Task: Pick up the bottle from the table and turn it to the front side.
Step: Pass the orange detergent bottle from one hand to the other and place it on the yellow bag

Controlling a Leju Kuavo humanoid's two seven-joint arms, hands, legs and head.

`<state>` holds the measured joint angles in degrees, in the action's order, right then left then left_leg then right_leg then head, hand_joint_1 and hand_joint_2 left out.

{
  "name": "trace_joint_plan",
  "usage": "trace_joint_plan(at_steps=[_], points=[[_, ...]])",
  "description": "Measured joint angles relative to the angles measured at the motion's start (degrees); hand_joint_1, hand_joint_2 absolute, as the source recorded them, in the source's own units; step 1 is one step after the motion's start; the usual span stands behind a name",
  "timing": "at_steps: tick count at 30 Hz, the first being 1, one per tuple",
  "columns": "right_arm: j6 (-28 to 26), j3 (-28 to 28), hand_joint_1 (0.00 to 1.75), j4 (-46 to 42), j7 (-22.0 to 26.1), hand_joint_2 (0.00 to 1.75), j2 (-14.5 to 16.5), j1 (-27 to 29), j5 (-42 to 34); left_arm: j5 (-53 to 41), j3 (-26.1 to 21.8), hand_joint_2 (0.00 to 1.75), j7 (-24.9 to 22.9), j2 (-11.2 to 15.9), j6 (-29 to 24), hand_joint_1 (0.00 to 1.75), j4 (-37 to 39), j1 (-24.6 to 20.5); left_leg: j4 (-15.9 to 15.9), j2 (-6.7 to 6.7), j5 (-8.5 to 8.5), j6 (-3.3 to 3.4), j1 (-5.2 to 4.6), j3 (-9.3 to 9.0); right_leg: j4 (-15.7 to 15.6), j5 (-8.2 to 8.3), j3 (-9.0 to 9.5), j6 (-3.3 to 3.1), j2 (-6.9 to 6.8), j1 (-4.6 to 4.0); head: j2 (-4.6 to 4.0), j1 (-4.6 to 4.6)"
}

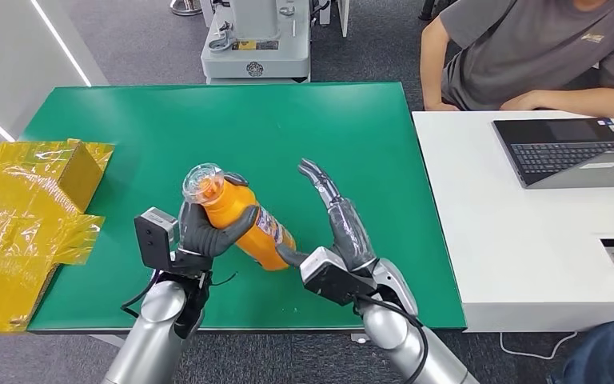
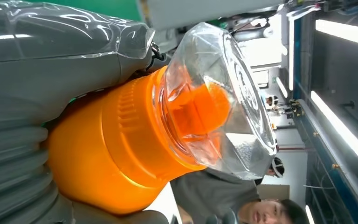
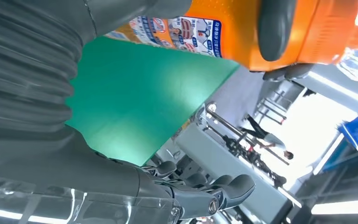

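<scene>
Meanwhile left robot hand (image 1: pixel 208 230) grips tilted bottle (image 1: pixel 244 220) above table (image 1: pixel 288 128).

The left hand (image 1: pixel 208 228) is wrapped around the orange bottle (image 1: pixel 244 220), which is held tilted. The right hand (image 1: pixel 342 232) is kept open, fingers extended, its thumb against the bottle's lower end.

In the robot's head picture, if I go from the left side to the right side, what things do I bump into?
Yellow box → left hand → orange bottle → right hand → white table → laptop.
</scene>
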<state>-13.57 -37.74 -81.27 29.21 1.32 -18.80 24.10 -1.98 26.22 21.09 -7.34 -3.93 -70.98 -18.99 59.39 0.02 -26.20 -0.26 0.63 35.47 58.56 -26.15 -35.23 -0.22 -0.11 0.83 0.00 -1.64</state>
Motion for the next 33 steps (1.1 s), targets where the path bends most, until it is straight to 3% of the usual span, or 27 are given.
trace_joint_plan(at_steps=[7, 16, 25, 33], points=[[-5.18, 1.13, 0.00, -5.06, -0.60, 1.75, -0.84, 6.39, 0.96, -8.27, -3.34, 1.75, -1.54, 2.29, -1.35, 1.75, -4.62, -2.61, -0.01, 0.00, -0.01, -0.01, 0.00, 0.00, 0.00, -0.05, 0.00, -0.06, -0.01, -0.01, 0.00, 0.00], [-8.06, 3.31, 0.00, -6.89, -0.14, 1.75, -2.02, 15.13, 0.99, -26.53, -5.13, 1.75, -0.55, 9.93, -3.06, 1.75, -6.56, -7.62, -0.03, 0.01, -0.01, -0.01, 0.02, -0.01, 0.01, -0.08, -0.02, -0.11, 0.00, -0.04, 0.00, 0.00], [-8.22, 4.43, 0.00, -8.11, -0.13, 1.75, -2.17, 18.27, 1.29, -30.64, -5.12, 1.75, -0.83, 12.86, -4.05, 1.75, -6.37, -8.93, -0.02, 0.03, -0.05, -0.07, 0.02, -0.01, 0.00, -0.09, -0.02, -0.12, 0.01, -0.03, 0.00, 0.00], [-9.39, 5.39, 0.00, -9.39, -0.38, 1.75, -2.17, 22.61, 3.40, -55.93, -2.46, 1.75, -6.74, 16.54, -12.84, 1.75, 0.83, -14.89, -0.03, 0.04, -0.05, -0.08, 0.03, -0.02, 0.02, -0.09, -0.05, -0.12, 0.04, -0.04, 0.00, -0.01]])
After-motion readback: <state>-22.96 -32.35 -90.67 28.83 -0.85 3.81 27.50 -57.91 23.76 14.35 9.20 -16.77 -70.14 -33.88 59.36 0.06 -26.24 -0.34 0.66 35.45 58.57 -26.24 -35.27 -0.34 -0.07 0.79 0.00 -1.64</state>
